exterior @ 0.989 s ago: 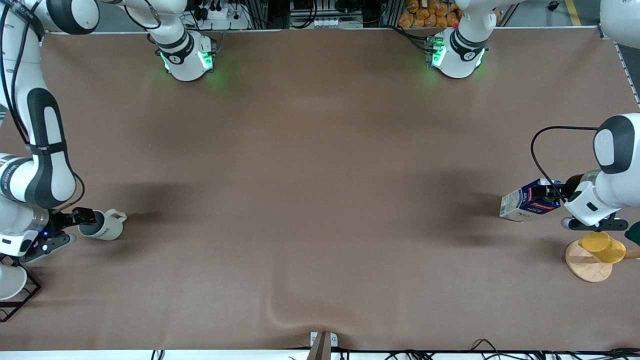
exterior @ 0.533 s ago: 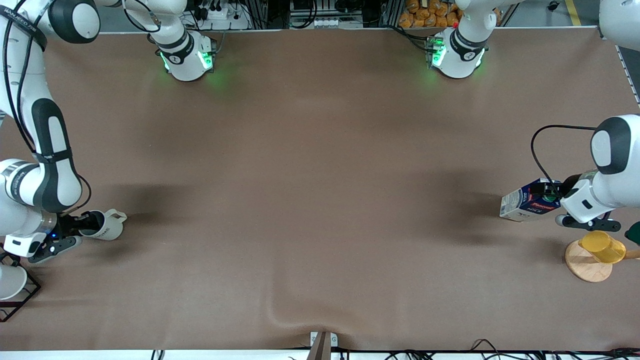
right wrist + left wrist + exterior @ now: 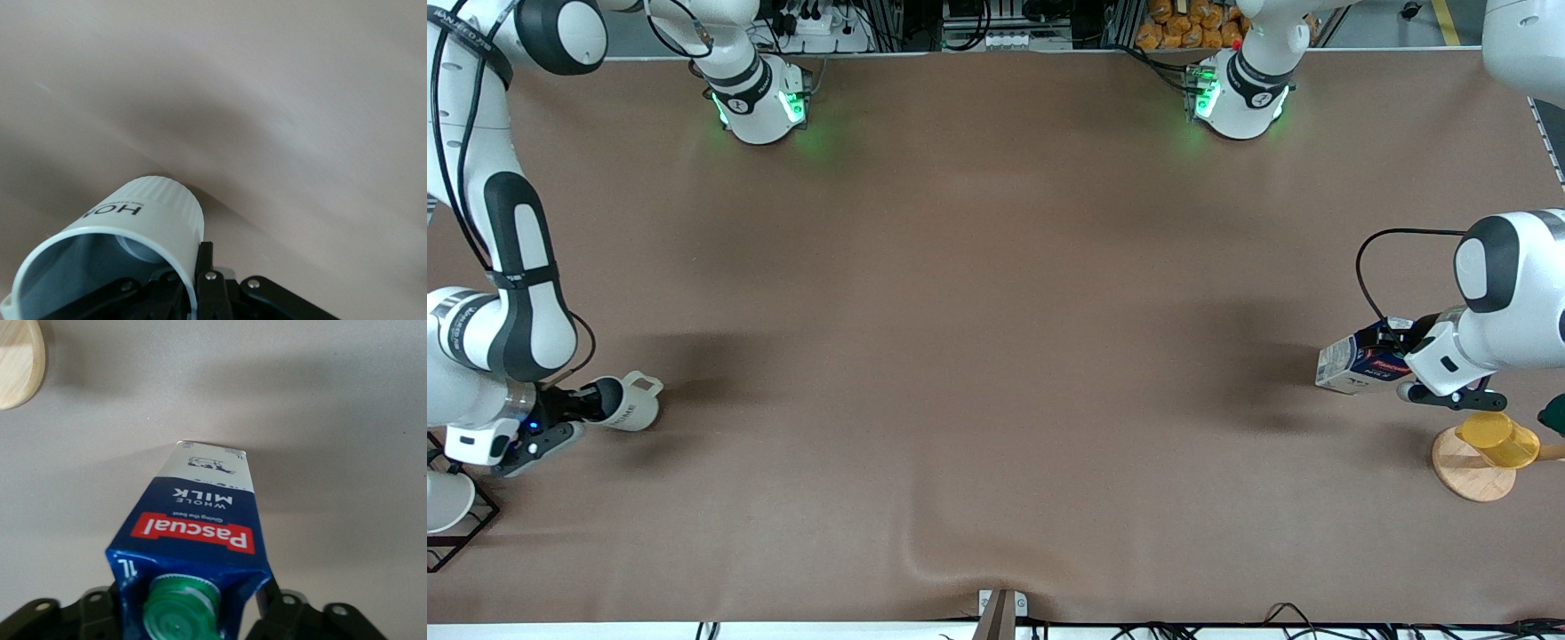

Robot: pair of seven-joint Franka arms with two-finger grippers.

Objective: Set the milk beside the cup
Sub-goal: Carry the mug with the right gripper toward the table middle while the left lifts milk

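Grasp step: left tool (image 3: 1400, 345) closes on milk (image 3: 1356, 362) at its top, tilted, near worktop's left-arm edge. Right tool (image 3: 569, 404) pinches cup (image 3: 624, 404) rim at right-arm edge. Next: bring both together toward centre.

Cream-white cup (image 3: 127, 247) with grey-blue inside and dark lettering "HOM" on its side, held upright over a bare brown worktop (image 3: 300, 120). Rim pinched by the right claw (image 3: 193, 283), one finger inside, one outside the wall.
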